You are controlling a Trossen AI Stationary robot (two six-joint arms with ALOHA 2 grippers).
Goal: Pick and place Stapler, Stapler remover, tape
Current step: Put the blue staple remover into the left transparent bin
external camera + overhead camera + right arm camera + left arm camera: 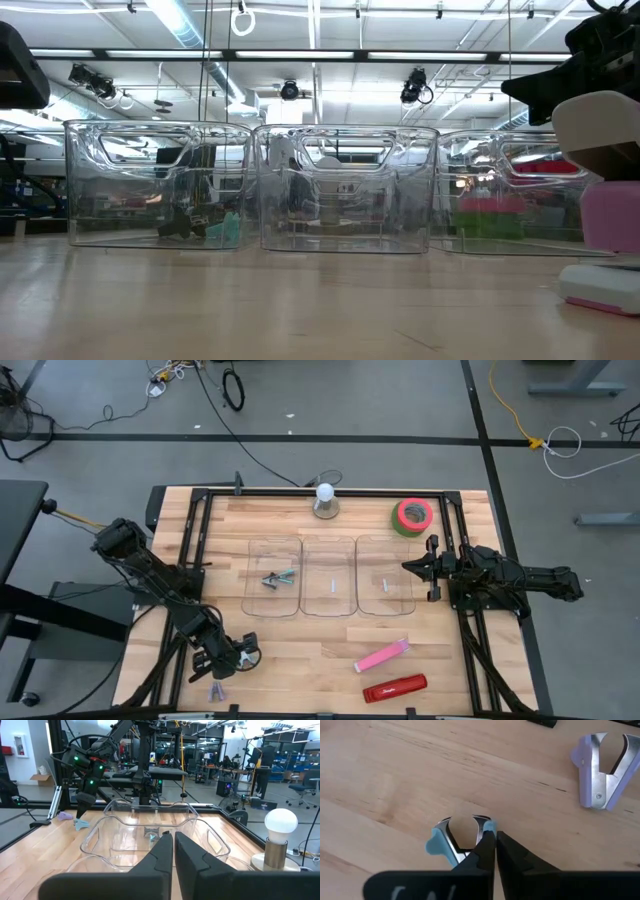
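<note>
Left gripper [243,656], at 7 o'clock on the table [300,650], has its fingers pressed together on nothing, right by the blue remover [451,840]; a lilac remover [602,767] lies just beside it. Right gripper [412,566] waits at 3 o'clock, fingers together, holding nothing. Tape [412,516] lies at 1 o'clock; red stapler [394,688] and pink stapler [382,656] at 5 o'clock; 3 bins [330,575] at centre, the left one [272,576] already holding small tools. Recommended: open the fingers and grasp the blue remover, then lift straight and move slowly to the bin.
</note>
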